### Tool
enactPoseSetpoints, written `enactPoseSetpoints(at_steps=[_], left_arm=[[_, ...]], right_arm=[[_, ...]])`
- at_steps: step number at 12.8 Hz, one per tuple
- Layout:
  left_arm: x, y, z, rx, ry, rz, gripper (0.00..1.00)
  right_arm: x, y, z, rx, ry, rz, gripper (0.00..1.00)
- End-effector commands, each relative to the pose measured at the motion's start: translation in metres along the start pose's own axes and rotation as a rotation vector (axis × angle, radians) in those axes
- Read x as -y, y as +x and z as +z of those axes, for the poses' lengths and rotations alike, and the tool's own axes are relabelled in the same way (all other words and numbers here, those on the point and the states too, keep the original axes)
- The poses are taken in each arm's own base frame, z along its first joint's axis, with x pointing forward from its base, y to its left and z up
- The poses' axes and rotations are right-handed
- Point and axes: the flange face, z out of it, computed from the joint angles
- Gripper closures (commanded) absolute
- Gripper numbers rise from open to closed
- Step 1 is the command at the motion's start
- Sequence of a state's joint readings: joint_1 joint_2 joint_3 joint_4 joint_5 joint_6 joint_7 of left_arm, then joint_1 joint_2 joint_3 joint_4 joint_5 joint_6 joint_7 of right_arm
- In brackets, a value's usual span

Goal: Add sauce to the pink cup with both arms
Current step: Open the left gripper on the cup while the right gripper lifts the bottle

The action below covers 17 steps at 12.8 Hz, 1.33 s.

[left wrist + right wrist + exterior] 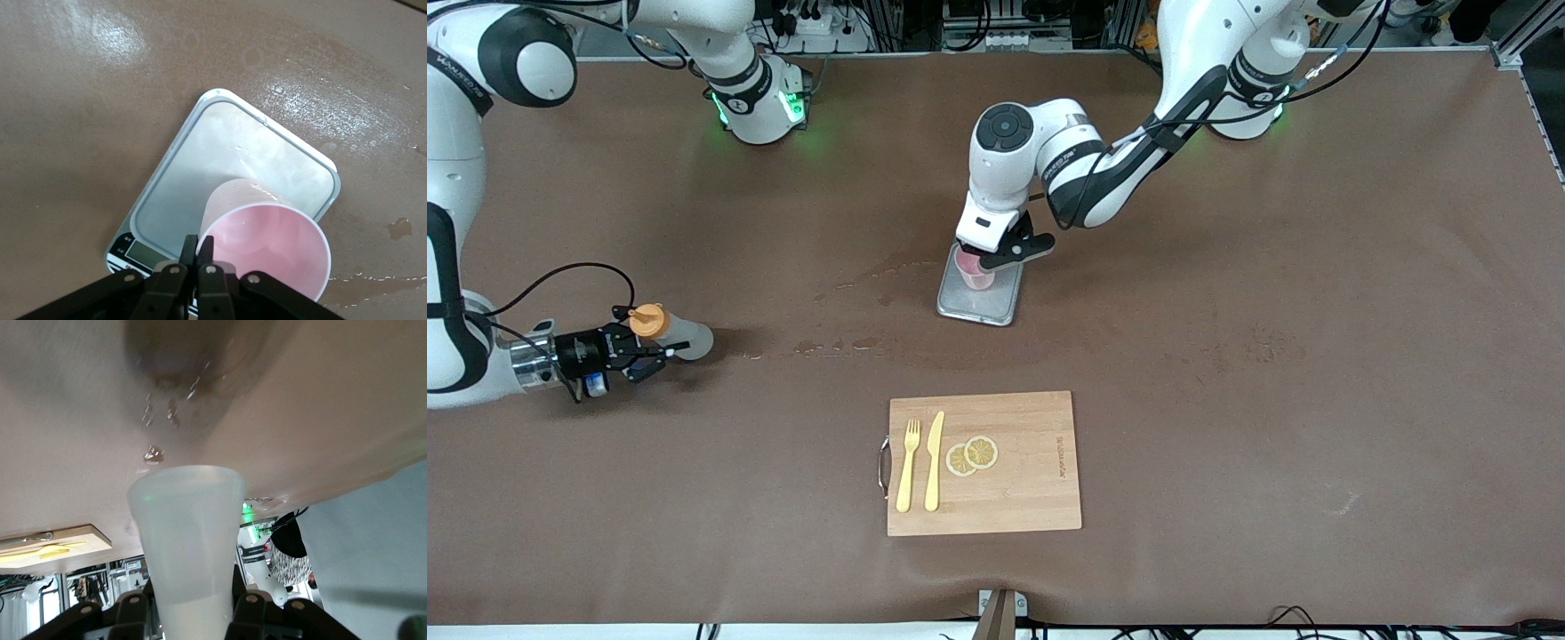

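Two lemon slices (971, 455), a fork (908, 465) and a knife (934, 460) lie on the cutting board (1032, 480) nearest the camera. Toward the right arm's end of the desk (1316, 356), the right claw (639, 354) grips the sauce bottle (667, 331). Farther off, the left claw (985, 263) pinches the pink cup's (267, 243) rim on a kitchen scale (220, 167), spill marks (845, 342) beside it.

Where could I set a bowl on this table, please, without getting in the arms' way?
Bare cloth lies between the cutting board and the left arm's end of the table. It is crowded where the left gripper pinches the pink cup's rim over the scale, and where the right gripper holds the sauce bottle. Wet spots lie between them.
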State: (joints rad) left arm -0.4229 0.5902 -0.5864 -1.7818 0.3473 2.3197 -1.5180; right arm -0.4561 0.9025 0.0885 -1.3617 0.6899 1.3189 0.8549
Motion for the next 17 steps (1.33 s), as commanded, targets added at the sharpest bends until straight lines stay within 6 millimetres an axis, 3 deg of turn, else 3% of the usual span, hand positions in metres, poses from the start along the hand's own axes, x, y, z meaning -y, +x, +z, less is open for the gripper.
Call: enactPoseSetpoints(at_steps=[1,2,3,4,6,8,9,10,13,17], left_arm=[[-0.013,0.0,0.005,-0.01,-0.007,-0.016,1.0],[-0.013,0.004,0.004,-0.012,-0.008,-0.021,0.87],[-0.012,0.011,0.003,-0.012,-0.011,-0.034,0.49],[-0.011,0.017,0.0,-0.024,-0.013,-0.027,0.0],[-0.009,0.029,-0.017,-0.048,-0.026,-0.04,0.0],[-0.001,0.056,-0.06,-0.102,-0.05,-0.075,0.0],[0.007,0.07,-0.084,-0.133,-0.039,-0.088,0.0],[0.017,0.084,-0.113,-0.169,-0.029,-0.087,0.0],[0.049,0.122,-0.172,-0.228,0.005,-0.073,0.0],[0.117,0.206,-0.235,-0.215,-0.004,-0.004,0.0]], right_arm=[[0.012,-0.033,0.009,-0.051,-0.053,0.024,0.67],[0.016,-0.046,0.011,-0.094,-0.077,0.031,0.67],[0.021,-0.054,0.017,-0.132,-0.104,0.044,0.67],[0.027,-0.063,0.026,-0.158,-0.129,0.055,0.67],[0.035,-0.086,0.034,-0.237,-0.161,0.091,0.67],[0.041,-0.097,0.034,-0.278,-0.169,0.104,0.67],[0.045,-0.111,0.036,-0.323,-0.178,0.112,0.67],[0.05,-0.124,0.045,-0.369,-0.195,0.14,0.67],[0.065,-0.168,0.082,-0.493,-0.236,0.188,0.67],[0.08,-0.207,0.121,-0.65,-0.263,0.261,0.67]])
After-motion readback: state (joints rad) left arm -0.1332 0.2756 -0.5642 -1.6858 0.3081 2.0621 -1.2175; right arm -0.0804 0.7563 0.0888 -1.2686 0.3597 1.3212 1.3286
